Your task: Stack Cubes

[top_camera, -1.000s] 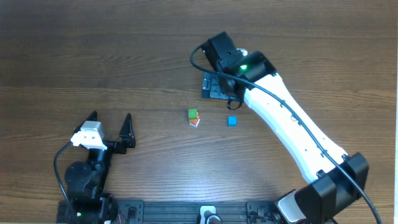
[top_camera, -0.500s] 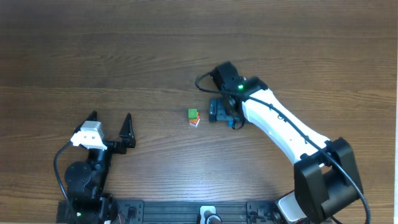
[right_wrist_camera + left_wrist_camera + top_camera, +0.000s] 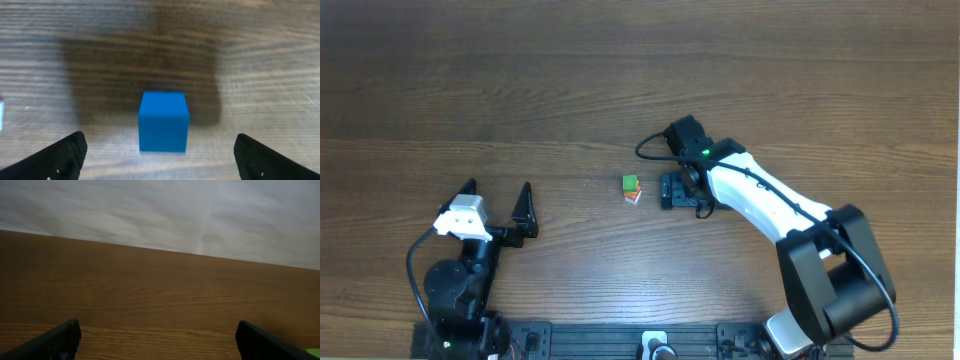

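I am on the pick-up of the last cube. My right claw [image 3: 678, 190] hangs low over the blue cube [image 3: 163, 120], released, one finger to each side and neither touching it. The blue cube sits alone on the bench [image 3: 520, 80]. Near it, toward my left arm, the green cube [image 3: 631, 183] already rests on the red cube [image 3: 635, 198]. My left claw [image 3: 498, 186] is released too, well apart from the blue cube, beyond that pair. Next, I judge: sink a little, clench squarely, lift, carry over green. No label or writing shows on any cube.
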Robot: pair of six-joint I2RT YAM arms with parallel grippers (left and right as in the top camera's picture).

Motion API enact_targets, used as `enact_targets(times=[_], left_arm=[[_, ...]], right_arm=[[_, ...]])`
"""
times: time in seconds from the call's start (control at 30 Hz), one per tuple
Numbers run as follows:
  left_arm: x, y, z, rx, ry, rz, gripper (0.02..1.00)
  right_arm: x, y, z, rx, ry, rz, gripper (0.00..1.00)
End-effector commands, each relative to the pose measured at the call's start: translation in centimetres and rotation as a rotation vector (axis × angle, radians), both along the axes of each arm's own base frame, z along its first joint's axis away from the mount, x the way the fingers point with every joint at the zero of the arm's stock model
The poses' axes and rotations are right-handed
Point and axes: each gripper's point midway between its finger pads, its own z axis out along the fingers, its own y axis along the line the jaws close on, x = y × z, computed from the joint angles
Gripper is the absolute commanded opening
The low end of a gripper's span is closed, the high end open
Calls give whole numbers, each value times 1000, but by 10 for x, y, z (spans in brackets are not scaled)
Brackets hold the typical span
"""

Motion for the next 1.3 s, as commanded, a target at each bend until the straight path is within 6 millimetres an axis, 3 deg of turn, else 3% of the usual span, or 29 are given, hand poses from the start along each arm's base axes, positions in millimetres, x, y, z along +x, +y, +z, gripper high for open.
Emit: enact_targets(times=[0.03,0.23,0.4,0.67,1.13,1.3], left_arm=[[0,-1,-2,14,-2,-6,1000],[0,-1,-2,14,-2,-6,1000],[0,-1,-2,14,-2,-6,998],[0,-1,-2,14,-2,-6,998],[0,-1,-2,14,-2,-6,998],[0,-1,-2,14,-2,-6,1000]], right_arm=[[3,-7,-13,-19,11,-2,895],[11,-7,-12,-5,-16,-11,790],[12,-6,-12,-4,-19,-11,560],[11,-5,-12,2,-13,-10,369],[12,-4,-10,5,-18,-10,191],[18,0,7,4,-17,-13,126]])
